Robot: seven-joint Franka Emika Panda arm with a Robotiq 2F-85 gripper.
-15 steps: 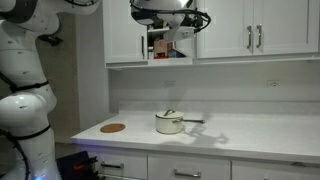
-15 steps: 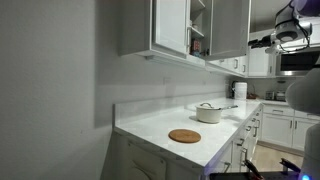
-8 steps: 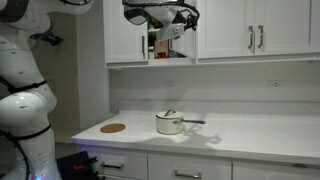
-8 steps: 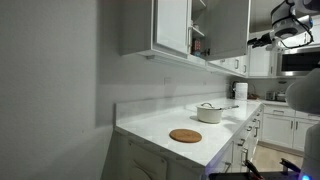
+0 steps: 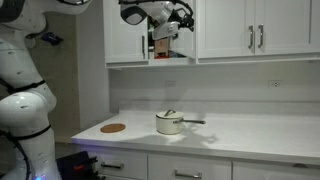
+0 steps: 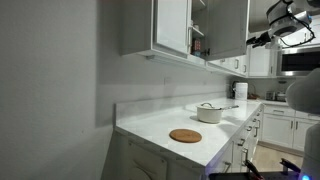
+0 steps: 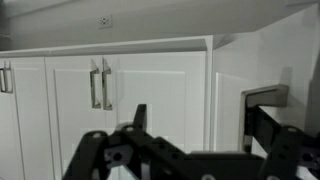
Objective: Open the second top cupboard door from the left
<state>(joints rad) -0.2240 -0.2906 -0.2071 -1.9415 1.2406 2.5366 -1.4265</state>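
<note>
The second top cupboard door from the left stands swung out, seen as a grey panel in an exterior view (image 6: pixel 230 25). Its opening (image 5: pixel 170 42) shows shelves with small items. My gripper (image 5: pixel 168 14) is up at cupboard height in front of that opening. In an exterior view it pokes out past the open door's far edge (image 6: pixel 258 40). In the wrist view the fingers (image 7: pixel 198 120) are spread apart with the open door's handle just inside the right one. A white door edge (image 7: pixel 210 70) runs just beyond them. I cannot tell if a finger touches the door.
A white pot with a lid (image 5: pixel 169 123) and a round wooden trivet (image 5: pixel 113 128) sit on the white counter (image 5: pixel 250 135), as both exterior views show. Closed cupboard doors with bar handles (image 5: pixel 253 37) are beside the open one. The robot's white arm (image 5: pixel 25 90) stands by the counter's end.
My gripper has moved left across the cupboard front in one exterior view. The pot and the trivet have not moved.
</note>
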